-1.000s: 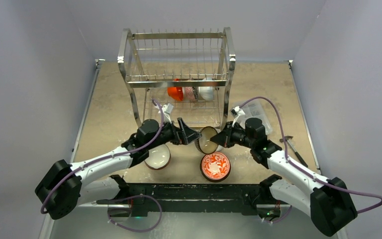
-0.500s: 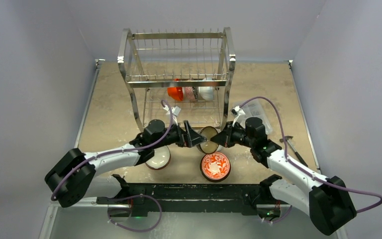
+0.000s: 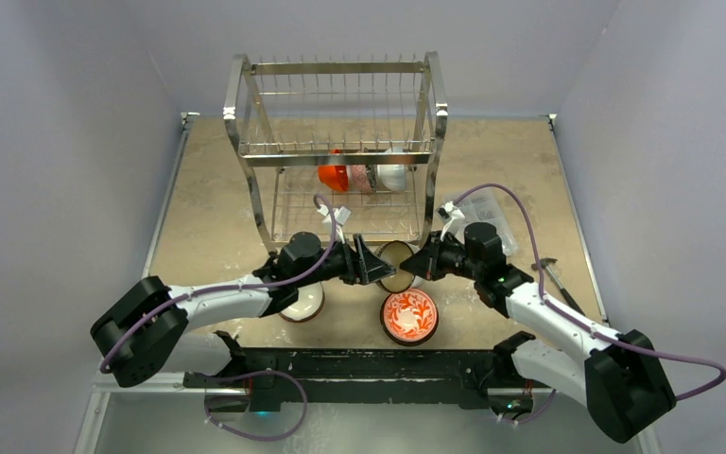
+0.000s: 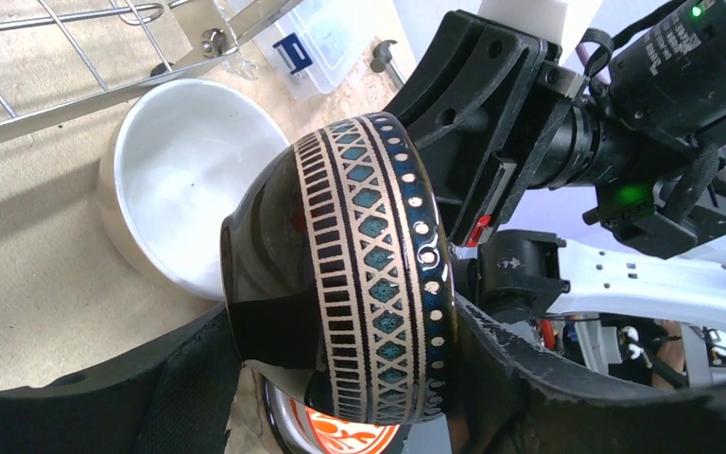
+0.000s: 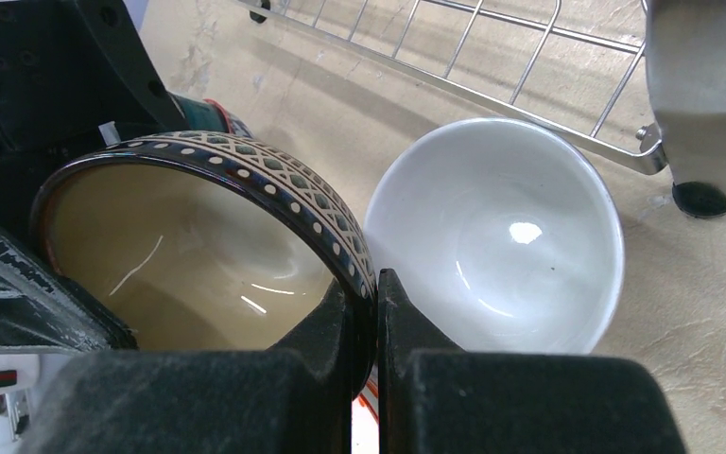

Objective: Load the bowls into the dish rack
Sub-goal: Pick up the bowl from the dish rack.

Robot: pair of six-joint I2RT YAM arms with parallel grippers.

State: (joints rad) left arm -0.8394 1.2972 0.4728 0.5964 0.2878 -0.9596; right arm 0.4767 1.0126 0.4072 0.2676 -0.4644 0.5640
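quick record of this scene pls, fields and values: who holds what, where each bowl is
held bowl: blue patterned bowl, tipped on its side above the table, between the two arms
right gripper: shut on the bowl's rim
left gripper: fingers either side of the bowl, grip unclear
on table: white bowl, red-and-white floral bowl, brown bowl partly under the left arm
dish rack: three bowls on the lower tier

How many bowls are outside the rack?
4: patterned bowl in the right gripper, white bowl beside it, red floral bowl nearer, brown bowl under left arm. Others may be hidden.
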